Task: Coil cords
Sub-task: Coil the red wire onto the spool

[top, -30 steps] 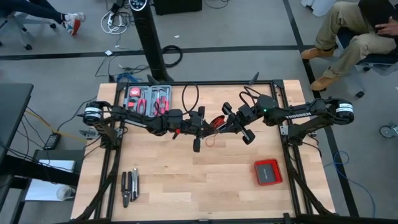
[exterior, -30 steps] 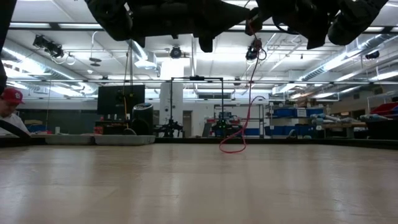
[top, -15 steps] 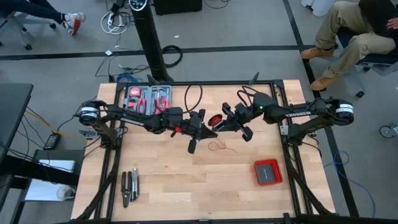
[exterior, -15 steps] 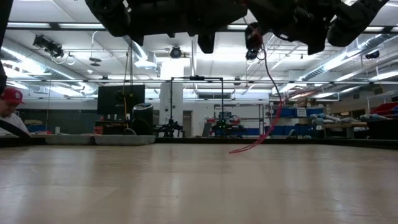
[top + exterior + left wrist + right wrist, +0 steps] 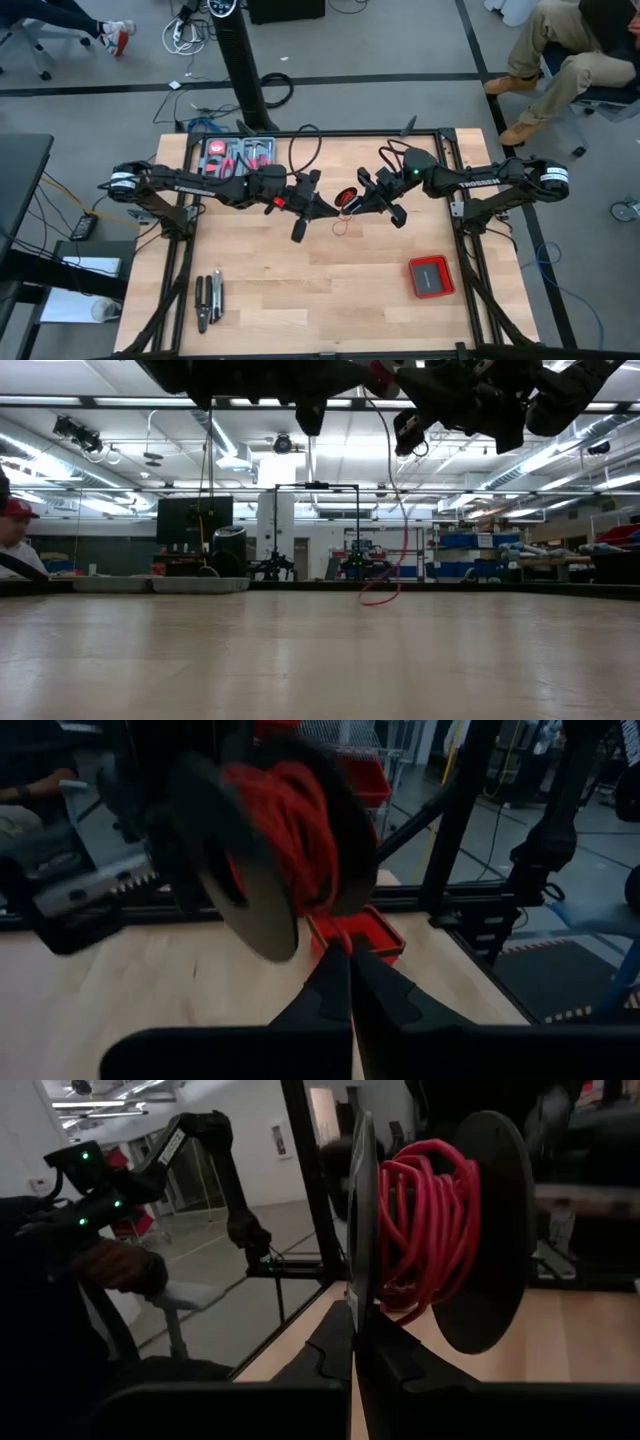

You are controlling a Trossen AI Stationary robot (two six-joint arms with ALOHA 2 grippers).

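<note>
A black spool (image 5: 346, 195) wound with thin red wire (image 5: 425, 1220) hangs above the middle of the table, and my right gripper (image 5: 358, 198) is shut on it. My left gripper (image 5: 330, 207) is shut just left of the spool, with its fingertips (image 5: 350, 960) below the coil (image 5: 295, 830). In the low view a free strand of the wire (image 5: 400, 490) drops from the grippers, and its end loop (image 5: 380, 598) lies on the table (image 5: 300, 300). That loop (image 5: 340, 224) shows under the spool in the high view. My left gripper pinches the free strand of wire (image 5: 343, 933) at its fingertips, right where it leaves the spool. It reaches in about level from the table's left. The strand hangs slack below, with its end on the table. My right gripper pinches the rim of one spool flange (image 5: 360, 1285) between its two fingers, coming level from the table's right. The spool is lifted clear of the table, with its axle about level.
A tray of red-handled tools (image 5: 238, 160) sits at the far left, and dark pliers (image 5: 208, 300) lie near the left front. A flat red box (image 5: 430, 276) lies at the right front. Black frame rails edge the table. A seated person (image 5: 570, 50) is beyond the far right corner.
My left gripper has moved a little beside the spool and tipped up toward level. The hanging strand has swung toward the table's right and back. Its end loop on the table has shifted.
</note>
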